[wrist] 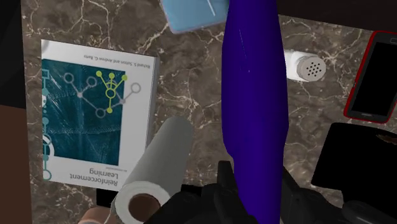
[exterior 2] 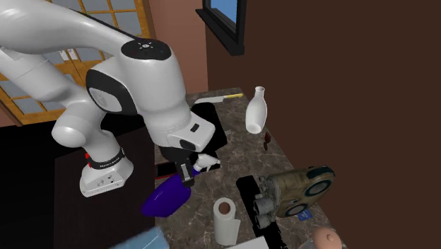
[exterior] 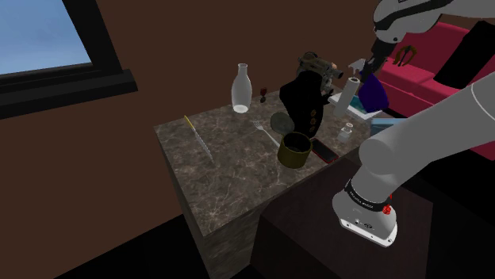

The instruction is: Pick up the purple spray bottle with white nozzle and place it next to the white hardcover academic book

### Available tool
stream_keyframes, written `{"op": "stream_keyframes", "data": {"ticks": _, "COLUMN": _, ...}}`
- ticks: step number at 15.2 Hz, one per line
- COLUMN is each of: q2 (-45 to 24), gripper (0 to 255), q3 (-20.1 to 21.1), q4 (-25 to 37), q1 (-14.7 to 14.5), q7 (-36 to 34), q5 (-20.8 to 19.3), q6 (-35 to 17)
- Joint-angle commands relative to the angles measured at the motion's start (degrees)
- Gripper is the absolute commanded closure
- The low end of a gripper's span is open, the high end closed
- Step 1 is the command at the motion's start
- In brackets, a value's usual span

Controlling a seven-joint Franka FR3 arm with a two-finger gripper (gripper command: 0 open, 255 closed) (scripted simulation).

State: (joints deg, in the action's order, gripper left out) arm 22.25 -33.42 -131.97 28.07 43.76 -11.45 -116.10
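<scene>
My gripper (wrist: pixel 257 194) is shut on the purple spray bottle (wrist: pixel 251 95), whose long body runs straight out from between the fingers. The bottle hangs over the marble table (wrist: pixel 191 83), between a paper towel roll (wrist: pixel 156 172) and a small white shaker (wrist: pixel 305 67). The white hardcover book (wrist: pixel 95 114), with a teal picture on its cover, lies flat beyond the roll. In the second exterior view the bottle (exterior 2: pixel 166 198) slants down from the gripper (exterior 2: pixel 187 171), its white nozzle (exterior 2: pixel 206 162) beside the hand. In the shoulder view the gripper (exterior: pixel 368 70) holds the bottle (exterior: pixel 373 95) at the table's far right.
A red-edged phone (wrist: pixel 375 76), a black object (wrist: pixel 356 159) and a light blue item (wrist: pixel 194 16) lie near the bottle. Further along the table are a clear glass bottle (exterior: pixel 240 87), a round tin (exterior: pixel 293 149), a fork (exterior: pixel 266 131), a yellow-handled knife (exterior: pixel 198 136) and tan goggles (exterior 2: pixel 297 191).
</scene>
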Motion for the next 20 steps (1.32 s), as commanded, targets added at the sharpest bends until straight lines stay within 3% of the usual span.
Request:
{"op": "stream_keyframes", "data": {"ticks": 1, "q2": -0.6, "gripper": 255, "q3": -0.5, "q4": -1.3, "q1": 0.1, "q7": 0.3, "q5": 0.0, "q6": -0.1}}
{"op": "stream_keyframes", "data": {"ticks": 7, "q2": -2.4, "gripper": 255, "q3": -1.6, "q4": -4.5, "q1": 0.0, "q7": 0.8, "q5": 0.2, "q6": -4.9}}
{"op": "stream_keyframes", "data": {"ticks": 14, "q2": -2.4, "gripper": 255, "q3": -1.6, "q4": -4.5, "q1": 0.0, "q7": 0.8, "q5": 0.2, "q6": -4.9}}
{"op": "stream_keyframes", "data": {"ticks": 15, "q2": -2.4, "gripper": 0, "q3": -1.6, "q4": -4.5, "q1": 0.0, "q7": 0.8, "q5": 0.2, "q6": -4.9}}
{"op": "stream_keyframes", "data": {"ticks": 20, "q2": -2.4, "gripper": 0, "q3": -1.6, "q4": -4.5, "q1": 0.0, "q7": 0.8, "q5": 0.2, "q6": -4.9}}
